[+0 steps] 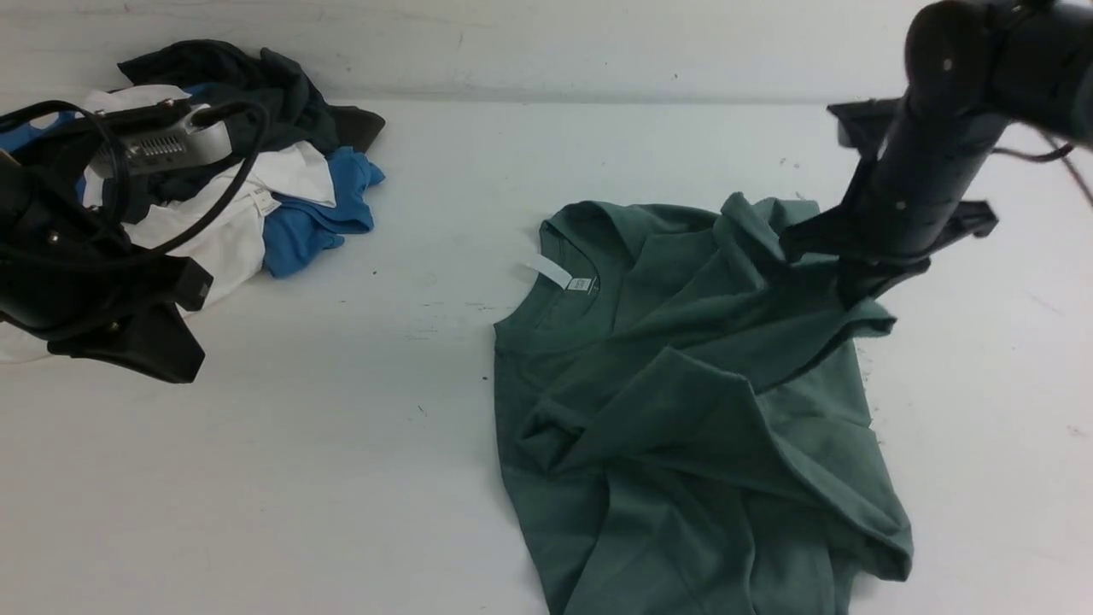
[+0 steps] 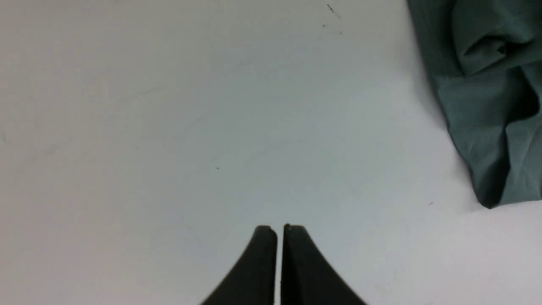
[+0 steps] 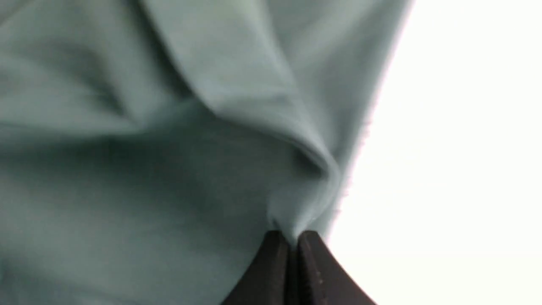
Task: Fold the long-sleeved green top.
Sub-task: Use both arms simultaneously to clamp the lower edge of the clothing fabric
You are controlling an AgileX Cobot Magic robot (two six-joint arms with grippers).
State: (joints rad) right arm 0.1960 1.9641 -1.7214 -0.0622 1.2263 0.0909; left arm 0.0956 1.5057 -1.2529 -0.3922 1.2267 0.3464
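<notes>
A: Nearest first. Where is the garment?

B: The green top (image 1: 683,427) lies on the table (image 1: 341,444), right of centre. Its near end runs out of the front view on the robot's side. It is rumpled, with loose flaps lying across the body and no clean crease anywhere.

A: Left side?

B: The left gripper (image 2: 280,228) hangs over bare table, jaws pressed together on nothing. The top lies off to one side, apart from it.

A: Further back?

B: The collar with its white neck tag (image 1: 551,271) sits at the cloth's far left. At the far right edge, the right gripper (image 3: 293,237) is pinched on a small ridge of green fabric. Cannot tell whether that is sleeve or shoulder.

A: Beyond that?

B: A pile of clothes (image 1: 282,196) in black, white and blue lies far left by the wall, well apart from the top.

A: Progress?

B: Judged early; nothing is folded. Left to do: pull the top flat, bring the sleeves in, then fold the body.
</notes>
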